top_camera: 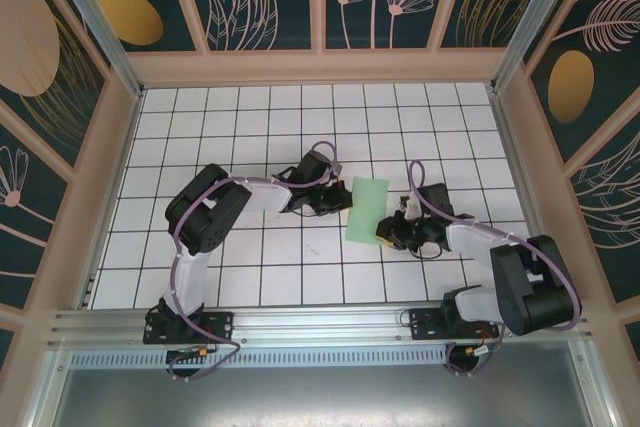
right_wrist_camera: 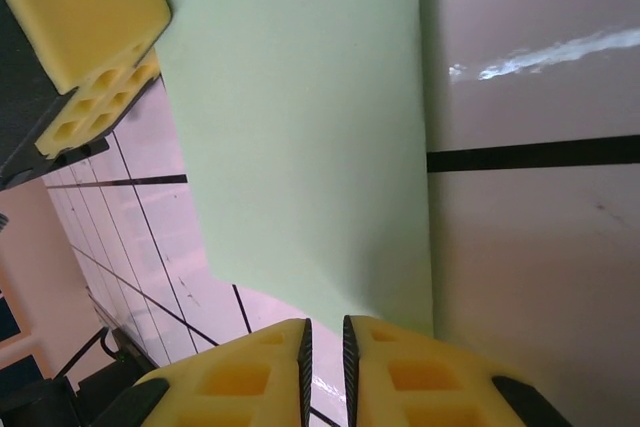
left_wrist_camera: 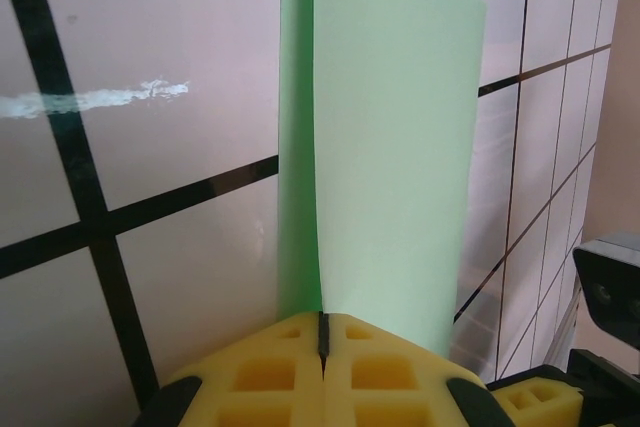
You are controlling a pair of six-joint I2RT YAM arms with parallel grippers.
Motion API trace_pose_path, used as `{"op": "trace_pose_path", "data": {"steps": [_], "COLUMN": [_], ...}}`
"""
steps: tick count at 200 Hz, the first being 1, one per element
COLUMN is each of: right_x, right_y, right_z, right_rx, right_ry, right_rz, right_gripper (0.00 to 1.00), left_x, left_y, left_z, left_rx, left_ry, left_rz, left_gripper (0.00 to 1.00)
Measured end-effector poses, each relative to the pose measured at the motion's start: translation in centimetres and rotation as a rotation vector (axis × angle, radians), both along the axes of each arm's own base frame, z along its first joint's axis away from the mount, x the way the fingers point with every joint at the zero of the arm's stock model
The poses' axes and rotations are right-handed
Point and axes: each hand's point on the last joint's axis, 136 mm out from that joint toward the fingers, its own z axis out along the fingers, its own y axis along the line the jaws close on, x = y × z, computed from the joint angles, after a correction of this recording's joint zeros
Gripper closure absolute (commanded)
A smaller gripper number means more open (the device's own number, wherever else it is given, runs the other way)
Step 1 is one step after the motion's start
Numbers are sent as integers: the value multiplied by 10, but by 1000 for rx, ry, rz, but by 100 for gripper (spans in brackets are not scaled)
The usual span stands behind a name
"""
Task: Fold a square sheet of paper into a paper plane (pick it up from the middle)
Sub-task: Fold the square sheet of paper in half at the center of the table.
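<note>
The pale mint-green sheet of paper [top_camera: 367,209] sits mid-table as a narrow upright rectangle, apparently doubled over on itself. My left gripper [top_camera: 345,197] meets its left edge. In the left wrist view the yellow jaws of my left gripper [left_wrist_camera: 322,332] are pressed together on the paper [left_wrist_camera: 390,147], which rises ahead in two layers. My right gripper [top_camera: 385,237] is at the sheet's near right corner. Seen from the right wrist, my right gripper [right_wrist_camera: 325,342] has a narrow gap between its jaws with bare table showing through it. The paper [right_wrist_camera: 300,127] spreads just beyond its fingertips.
The white gridded tabletop [top_camera: 300,277] is bounded by wooden walls [top_camera: 120,177] on three sides, with a metal rail [top_camera: 320,327] at the near edge. The left gripper's yellow finger [right_wrist_camera: 80,37] shows at the paper's far side in the right wrist view.
</note>
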Motion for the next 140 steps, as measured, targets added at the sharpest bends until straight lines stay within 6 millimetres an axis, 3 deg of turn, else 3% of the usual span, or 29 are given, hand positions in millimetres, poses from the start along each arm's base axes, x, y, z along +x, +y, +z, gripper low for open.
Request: {"op": "trace_pose_path", "data": {"steps": [29,83,98,122,140], "right_x": [-5,2,14,49,70], "right_y": [-1,-4,-4,-4,-3], "right_z": [-13,-9,2,30,38], "right_rx": [-15,-64,-70,-47,-36], "right_ry": [52,70,35,-64,-108], "right_rz": [5,0,-7,-39,-51], "right_gripper": [80,80,80,80,81], "left_x": [0,1,1,0,0], "left_y": [-1,-1,-1,-1,0], "left_z": [1,1,2,0,0], "left_rx": [-3,0,1,6,8], "left_ry": [0,-2,-5,-3,-2], "left_rz": [-2,-5,-8,-10,-11], "left_gripper": [95,95,95,95,95]}}
